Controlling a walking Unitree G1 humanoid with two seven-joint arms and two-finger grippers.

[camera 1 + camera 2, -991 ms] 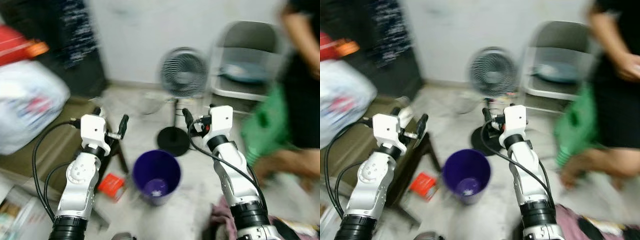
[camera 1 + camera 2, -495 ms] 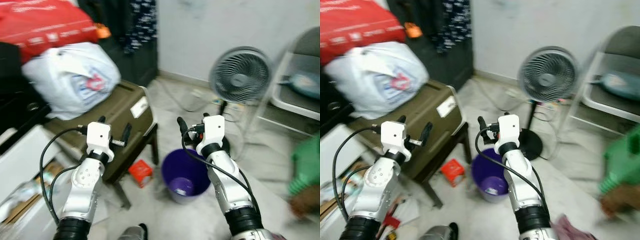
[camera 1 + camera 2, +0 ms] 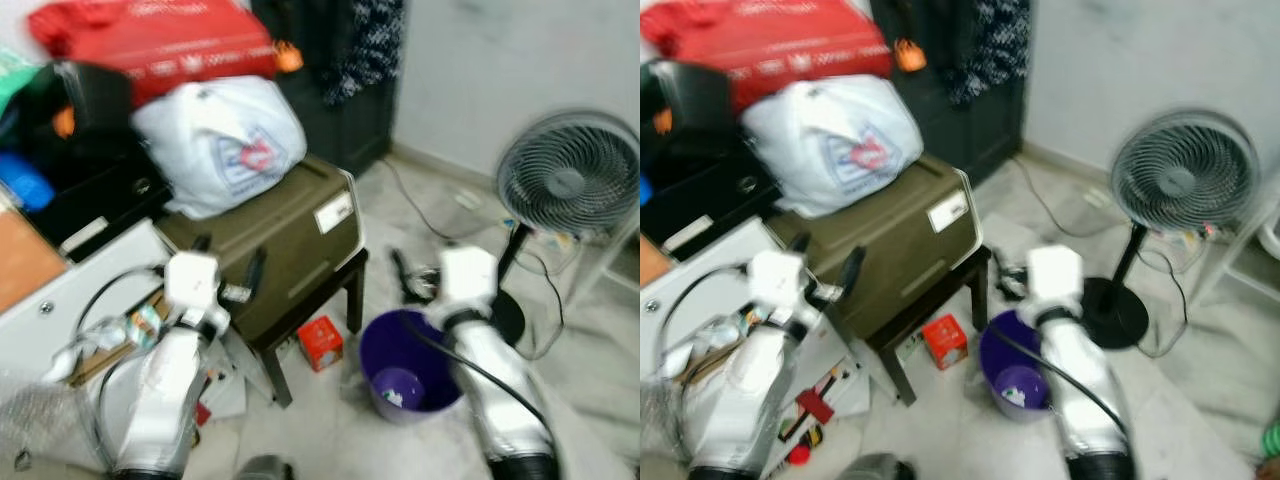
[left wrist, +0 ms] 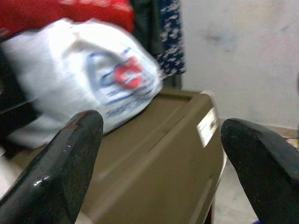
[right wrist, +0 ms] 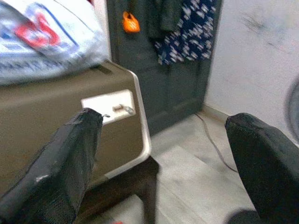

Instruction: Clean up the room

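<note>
Purple plastic marks our target: the bin (image 3: 405,375) sits on the floor beside the red box (image 3: 321,343). With left gripper (image 4: 159,163) and right gripper (image 5: 163,163) both spread wide and empty, we should steady ourselves first (everything's blurred), then reach for the box.

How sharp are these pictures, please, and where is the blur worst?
Left eye view: motion blur, worst on both arms, while the purple bucket and fan stay readable. Left wrist view: the white bag is smeared. Right wrist view: soft, with the brown case legible.
</note>
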